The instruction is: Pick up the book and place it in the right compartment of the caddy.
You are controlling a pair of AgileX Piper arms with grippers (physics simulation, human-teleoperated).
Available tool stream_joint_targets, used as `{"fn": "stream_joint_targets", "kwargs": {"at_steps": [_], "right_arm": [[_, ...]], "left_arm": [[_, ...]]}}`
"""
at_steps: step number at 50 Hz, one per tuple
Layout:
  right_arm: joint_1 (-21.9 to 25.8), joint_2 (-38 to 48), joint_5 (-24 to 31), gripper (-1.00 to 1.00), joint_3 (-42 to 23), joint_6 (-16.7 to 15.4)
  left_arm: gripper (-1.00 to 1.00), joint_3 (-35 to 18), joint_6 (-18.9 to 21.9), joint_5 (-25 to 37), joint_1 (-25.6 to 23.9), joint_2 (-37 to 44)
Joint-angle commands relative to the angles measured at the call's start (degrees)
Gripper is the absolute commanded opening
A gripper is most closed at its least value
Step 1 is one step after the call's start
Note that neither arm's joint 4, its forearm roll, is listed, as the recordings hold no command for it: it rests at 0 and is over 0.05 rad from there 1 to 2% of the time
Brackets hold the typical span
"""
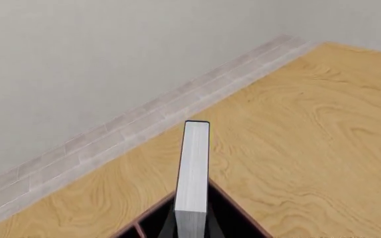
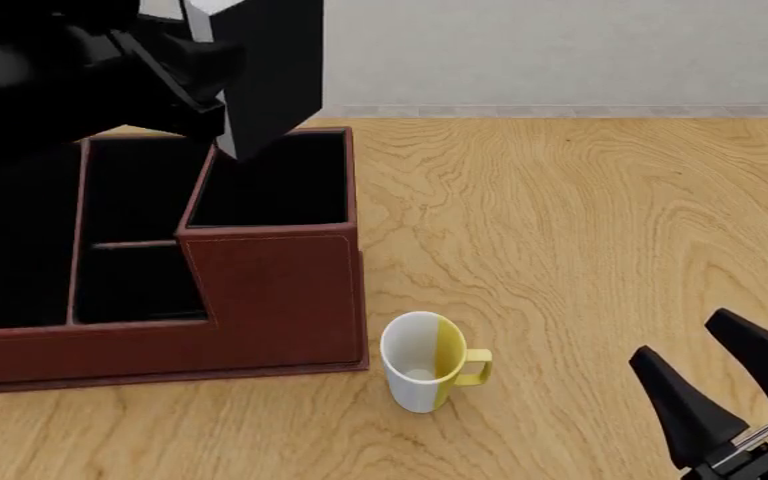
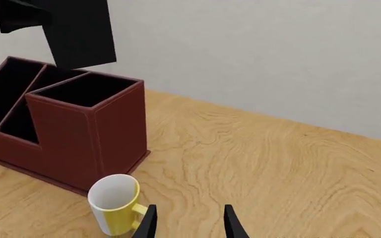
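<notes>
We see the wooden table point(image 2: 598, 250) spread wide, bare to 3 o'clock of the caddy point(image 2: 157, 330), which sits at the front view's 9 o'clock. The left gripper point(image 2: 204, 75) holds the book point(image 2: 271, 70) in the air, tilted, its lower end just above the right compartment point(image 2: 277, 185); its jaws are hidden behind arm and book, so we cannot tell their spacing, though we judge them clamped on it. The carry looks done; next comes lowering the book straight between the tall walls, clear of the slanted divider. The right gripper point(image 2: 724, 385) idles at 5 o'clock, jaws apart and empty. A yellow-and-white mug point(image 2: 424, 362) stands just beside the caddy's front corner, clear of the descent.
</notes>
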Motion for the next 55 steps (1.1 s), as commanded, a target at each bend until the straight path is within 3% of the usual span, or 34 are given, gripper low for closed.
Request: {"fn": "stream_joint_targets", "kwargs": {"at_steps": [1,55], "right_arm": [[0.23,0.89,-0.69,1.0,0.01,-0.09],[0.71,2.4,-2.08,1.0,0.13,-0.48]], "left_arm": [[-1.0,2.07,0.74,-2.65,0.46,0.51],[-1.0,11.67,-2.24,-11.34,1.21,2.84]]}}
